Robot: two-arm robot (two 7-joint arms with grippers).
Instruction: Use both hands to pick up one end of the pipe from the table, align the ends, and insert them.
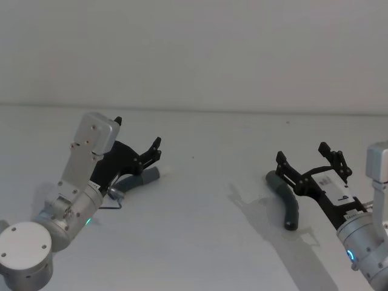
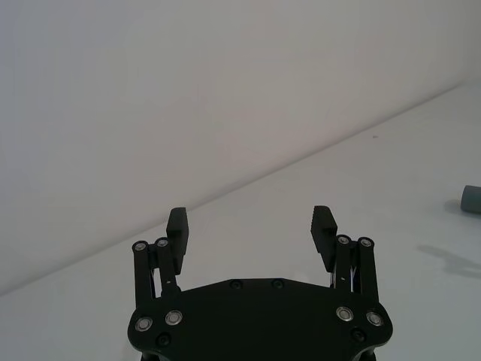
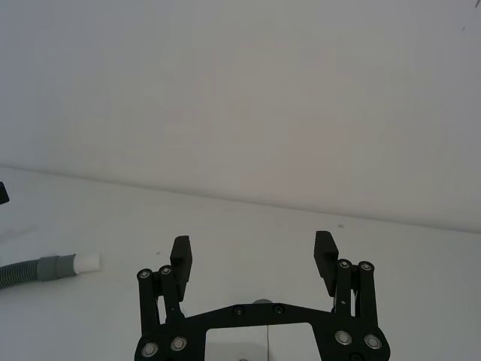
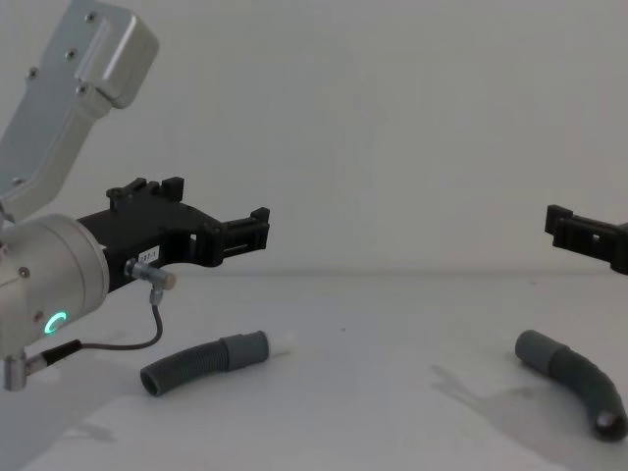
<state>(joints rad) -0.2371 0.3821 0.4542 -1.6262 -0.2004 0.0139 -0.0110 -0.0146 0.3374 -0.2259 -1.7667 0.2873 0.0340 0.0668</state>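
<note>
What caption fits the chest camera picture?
Left gripper and right gripper hang above the white-tipped hose and the plain hose on the table.

white-tipped hose piece point(image 4: 209, 360), plain-cuffed piece point(image 4: 579, 379), lying apart

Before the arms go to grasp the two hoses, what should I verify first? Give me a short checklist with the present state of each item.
1. Left gripper open: ok.
2. Right gripper open: ok.
3. White-tipped hose lies free on the table: ok.
4. Plain hose lies free on the table: ok.
5. Grippers down at the hoses: not ok, neither touches one.
6. Grippers lined up with the hoses: not ok, both point sideways.
</note>
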